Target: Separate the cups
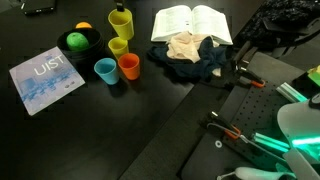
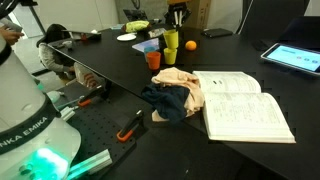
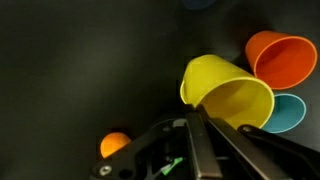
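- Far left, a magazine (image 1: 45, 80) lies flat, with a black bowl (image 1: 78, 41) of balls beside it. Neither is part of the job.
- The blue cup (image 1: 105, 70) stands on its own on the table, mouth up.
- Just behind it the second yellow cup (image 1: 118, 47) also stands by itself.
- Above that one is the held yellow cup (image 1: 121, 22). In the wrist view the gripper (image 3: 197, 115) meets its rim, and the jaws look drawn in, pinching the cup wall. The cup tilts.
- The orange cup (image 1: 128, 67) stands just beside the blue one, not nested.
- To my eye this is the last step: three cups are out and the fourth is in the grip.
- The next move calls for bare table clear of the others, an upright set-down, then spreading the jaws.
- Right of the cups, the open book (image 1: 190, 22) and the cloth (image 1: 190, 55) crowd that side.
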Controlling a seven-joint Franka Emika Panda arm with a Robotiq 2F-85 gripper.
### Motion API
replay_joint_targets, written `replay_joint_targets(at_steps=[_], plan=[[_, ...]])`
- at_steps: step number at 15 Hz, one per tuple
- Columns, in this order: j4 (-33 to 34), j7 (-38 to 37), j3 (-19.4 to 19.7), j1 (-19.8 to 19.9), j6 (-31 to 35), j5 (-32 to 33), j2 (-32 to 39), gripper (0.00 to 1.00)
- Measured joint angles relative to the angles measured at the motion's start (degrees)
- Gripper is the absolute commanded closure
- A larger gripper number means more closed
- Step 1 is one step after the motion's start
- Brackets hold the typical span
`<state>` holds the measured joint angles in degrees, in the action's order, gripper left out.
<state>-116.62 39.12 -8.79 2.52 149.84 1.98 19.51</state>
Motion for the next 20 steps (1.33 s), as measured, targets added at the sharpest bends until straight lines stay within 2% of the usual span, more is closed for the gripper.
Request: replay_joint_targets(at_steps=[9,20], plan=[[4.8,-3.2,4.1,0.0,0.1,4.5,6.5,0.99],[10.7,-6.9,4.6,0.1,0.1,4.6,14.7,0.99]])
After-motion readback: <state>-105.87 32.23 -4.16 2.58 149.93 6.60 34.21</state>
